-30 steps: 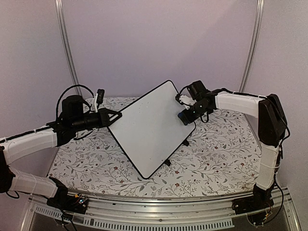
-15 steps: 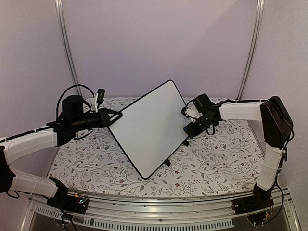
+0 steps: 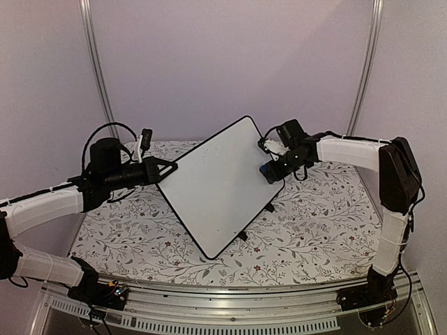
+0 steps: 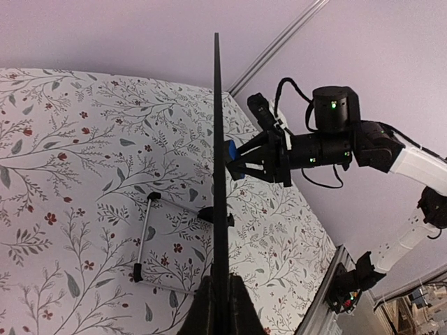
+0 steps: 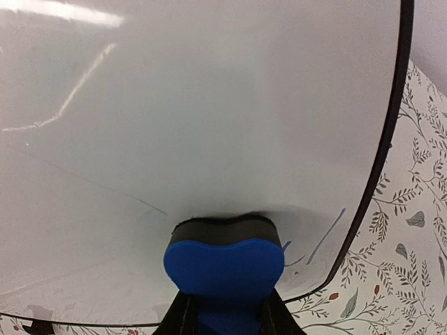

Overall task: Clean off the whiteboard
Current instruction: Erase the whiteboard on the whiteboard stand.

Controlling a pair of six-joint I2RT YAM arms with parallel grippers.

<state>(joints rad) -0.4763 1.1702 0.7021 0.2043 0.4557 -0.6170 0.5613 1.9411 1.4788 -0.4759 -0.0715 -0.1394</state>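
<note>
While the whiteboard (image 3: 220, 185) stands tilted on one corner over the middle of the flowered table (image 3: 314, 230), its left corner is pinched tight in the left gripper (image 3: 162, 169). At its right edge the right gripper (image 3: 272, 167) clamps the blue eraser (image 5: 223, 262), felt side against the board. Half a second ago the eraser was nearer the board's right corner; now it has moved back from there. Thin blue strokes (image 5: 325, 239) remain just beside it, so the wiping looks unfinished.

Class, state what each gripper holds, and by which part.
Left gripper clamps the whiteboard by its edge near a corner; right gripper pinches the blue eraser by its back.
</note>
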